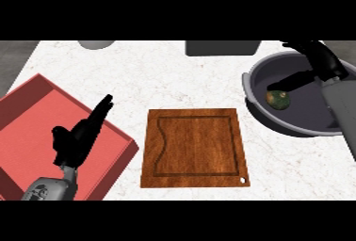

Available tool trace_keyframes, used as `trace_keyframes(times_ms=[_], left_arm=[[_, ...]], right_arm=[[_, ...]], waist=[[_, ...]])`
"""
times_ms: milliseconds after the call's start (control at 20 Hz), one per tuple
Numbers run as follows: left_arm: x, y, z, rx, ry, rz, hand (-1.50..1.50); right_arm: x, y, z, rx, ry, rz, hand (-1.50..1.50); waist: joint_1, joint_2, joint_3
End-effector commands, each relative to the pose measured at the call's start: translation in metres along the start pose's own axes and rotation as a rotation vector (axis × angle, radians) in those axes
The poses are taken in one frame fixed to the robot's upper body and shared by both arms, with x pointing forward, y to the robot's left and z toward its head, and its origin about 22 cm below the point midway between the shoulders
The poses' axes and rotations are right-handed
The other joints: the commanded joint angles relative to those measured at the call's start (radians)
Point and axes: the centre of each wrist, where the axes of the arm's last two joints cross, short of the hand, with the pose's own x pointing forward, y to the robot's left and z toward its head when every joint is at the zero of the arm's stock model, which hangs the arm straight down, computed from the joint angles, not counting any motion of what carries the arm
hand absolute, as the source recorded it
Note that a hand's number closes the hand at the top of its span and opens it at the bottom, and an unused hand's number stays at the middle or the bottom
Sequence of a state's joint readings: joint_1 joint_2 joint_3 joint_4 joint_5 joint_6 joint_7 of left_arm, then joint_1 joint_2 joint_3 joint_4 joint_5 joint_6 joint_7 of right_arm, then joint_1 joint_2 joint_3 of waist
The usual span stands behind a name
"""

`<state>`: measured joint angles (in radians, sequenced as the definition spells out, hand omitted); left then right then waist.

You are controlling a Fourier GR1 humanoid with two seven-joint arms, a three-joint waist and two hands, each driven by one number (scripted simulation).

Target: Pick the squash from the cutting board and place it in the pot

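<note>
One squash, green and yellowish, is listed inside the grey pot, lying on its floor. Right hand is held above the pot, fingers spread, nothing gripped. Left hand is held over the red tray, fingers straight. Wooden cutting board is placed between tray and pot.

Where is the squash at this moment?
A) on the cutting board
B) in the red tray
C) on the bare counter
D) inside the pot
D: the squash lies on the bottom of the pot, well to the right of the cutting board.
</note>
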<state>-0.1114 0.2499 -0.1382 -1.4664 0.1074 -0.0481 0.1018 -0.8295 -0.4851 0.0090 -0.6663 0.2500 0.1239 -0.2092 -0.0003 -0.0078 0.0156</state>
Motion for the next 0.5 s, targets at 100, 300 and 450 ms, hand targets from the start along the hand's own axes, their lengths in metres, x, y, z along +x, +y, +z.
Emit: trace_keyframes(times_ms=[100, 300, 450], left_arm=[[-0.027, -0.022, 0.005, -0.048, 0.138, 0.031, 0.00], [-0.015, -0.002, -0.003, -0.039, 0.120, 0.042, 0.00], [-0.030, -0.007, 0.019, -0.067, 0.147, 0.030, 0.00]], right_arm=[[-0.013, -0.043, 0.009, -0.270, -0.002, -0.237, -1.50], [-0.032, -0.080, 0.031, -0.342, -0.015, -0.331, -1.50], [-0.047, -0.114, 0.054, -0.402, -0.045, -0.391, -1.50]], waist=[[0.009, 0.018, -0.014], [0.000, 0.014, -0.014], [0.015, 0.015, -0.014]])
